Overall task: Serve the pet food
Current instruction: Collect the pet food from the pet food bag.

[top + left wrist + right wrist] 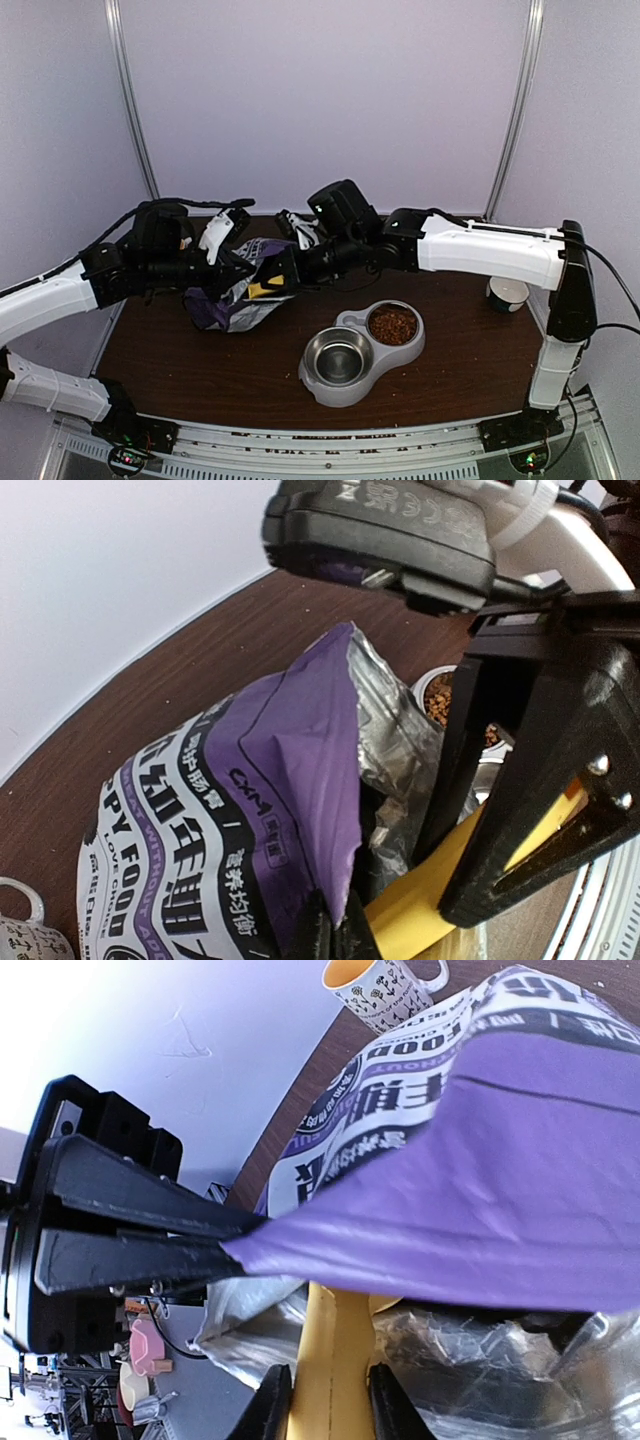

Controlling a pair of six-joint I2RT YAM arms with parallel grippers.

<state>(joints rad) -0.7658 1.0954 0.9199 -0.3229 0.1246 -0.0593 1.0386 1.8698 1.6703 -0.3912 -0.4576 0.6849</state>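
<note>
The purple-and-white food bag (232, 303) lies on the table with its mouth to the right. My left gripper (335, 932) is shut on the bag's upper mouth edge (345, 810) and holds it open. My right gripper (330, 1410) is shut on the handle of the yellow scoop (335, 1345), whose head is inside the bag, hidden under the purple flap (480, 1210). From above, the right gripper (272, 284) sits at the bag's mouth, and the scoop (262, 289) shows yellow there. Pet food (393, 325) fills the right bowl; it also shows in the left wrist view (437, 700).
The grey double bowl (322, 388) stands front centre, its left steel bowl (338, 358) holding no kibble. A patterned mug (385, 990) stands behind the bag. Another mug (508, 293) is at the table's right edge.
</note>
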